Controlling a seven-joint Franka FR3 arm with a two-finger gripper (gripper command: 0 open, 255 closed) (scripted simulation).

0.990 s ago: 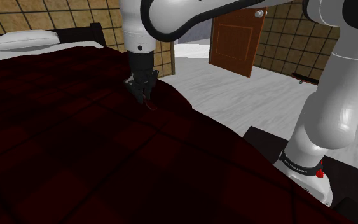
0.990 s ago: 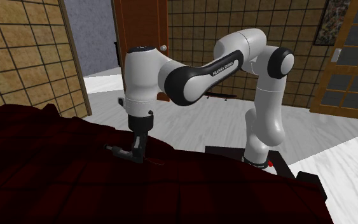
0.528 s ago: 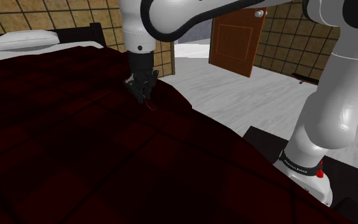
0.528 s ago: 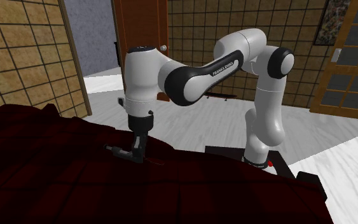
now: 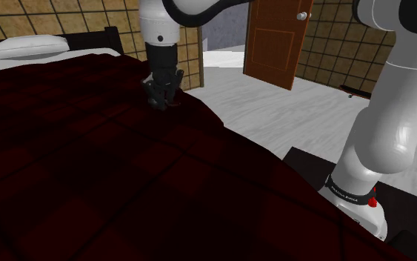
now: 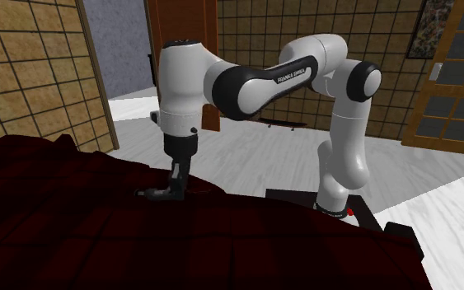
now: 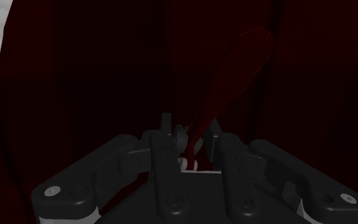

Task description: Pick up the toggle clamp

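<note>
The step in hand looks like the lift. It will go best as a straight, slow rise, wrist kept vertical, so that the long lever does not swing and twist the piece out of the pinch. The grip sits low on the body while the handle reaches well out to one side, so the weight is off-centre. Firm pressure and no sudden turn are what I would advise.

The all-black two-finger gripper [image 7: 189, 145] points down from the white arm near the edge of the dark red checked bedspread [image 5: 125, 185]. In the wrist view its fingers [image 7: 163, 143] stand close together and clasp the toggle clamp [image 7: 234, 70] — a small pale metal base with a long dark-red handle — by that base, right between the tips. The handle slants away from the fingers over the cloth.

From the second exterior view the gripper [image 6: 175, 188] hangs at the bedspread's surface, with a dark part of the clamp [image 6: 149, 194] jutting toward that view's left. The picture is dim there, so whether the clamp is clear of the cloth or rests on it I cannot say.
</note>
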